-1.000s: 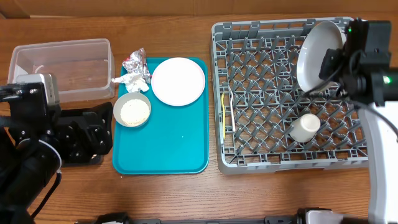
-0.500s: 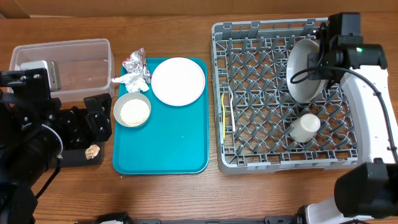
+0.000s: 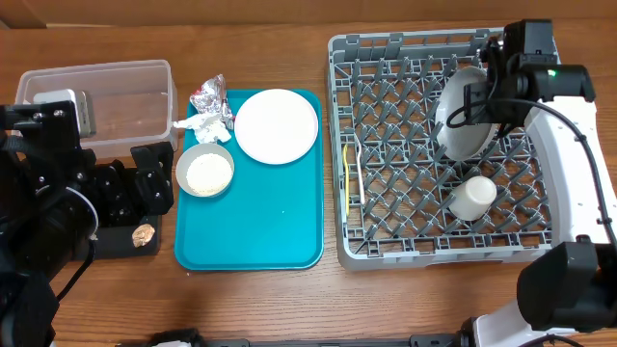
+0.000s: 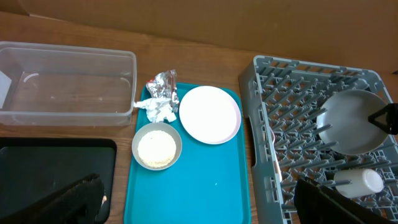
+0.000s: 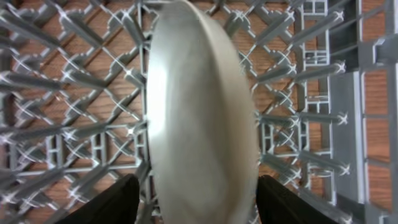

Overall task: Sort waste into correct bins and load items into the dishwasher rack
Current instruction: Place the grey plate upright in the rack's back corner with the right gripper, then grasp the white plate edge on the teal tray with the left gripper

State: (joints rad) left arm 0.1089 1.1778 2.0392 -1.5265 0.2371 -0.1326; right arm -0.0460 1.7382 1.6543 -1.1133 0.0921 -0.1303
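1. left gripper (image 3: pixel 135 193) spread wide and empty, above the black tray (image 3: pixel 114 248) where a brown food scrap (image 3: pixel 145 233) lies.
2. grey plate (image 3: pixel 461 116) stands on edge in the dishwasher rack (image 3: pixel 405 246).
3. right gripper (image 5: pixel 198 183) released, fingers straddling that plate.

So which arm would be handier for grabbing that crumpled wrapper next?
Probably the left. The wrapper lies beside the clear tub on that arm's side, and the left gripper is open and empty. The right gripper is over the rack, straddling the grey plate.
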